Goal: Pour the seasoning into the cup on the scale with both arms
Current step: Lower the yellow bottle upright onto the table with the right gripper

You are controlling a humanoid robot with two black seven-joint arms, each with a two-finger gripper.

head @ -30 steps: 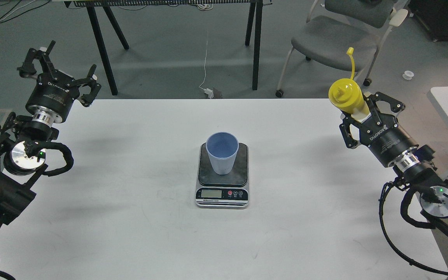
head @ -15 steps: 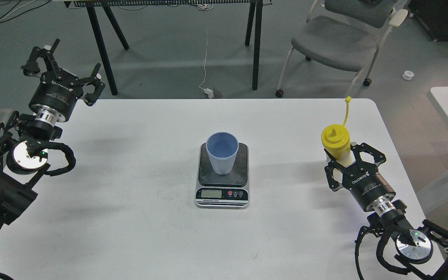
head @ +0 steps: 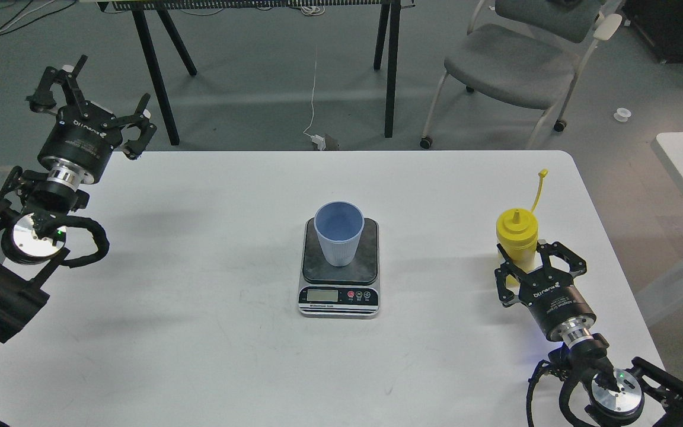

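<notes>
The seasoning [head: 517, 232] is held near the table's [head: 199, 356] right edge, well apart from the cup [head: 338, 233] on the scale [head: 340, 267]. The right gripper [head: 525, 264] reaches up from the lower right, its fingers around the bottle's middle, seemingly clamping it. Since 1 second ago it has brought the bottle down from the far corner, while the left gripper [head: 89, 98] stays spread at the far left corner.

- 1 cup [head: 338, 240]
- 1 scale [head: 339, 284]
- 1 seasoning bottle [head: 517, 232], near the table's right edge
- 2 grippers: left gripper [head: 89, 101], right gripper [head: 532, 261]
- 1 chair [head: 519, 59]
</notes>
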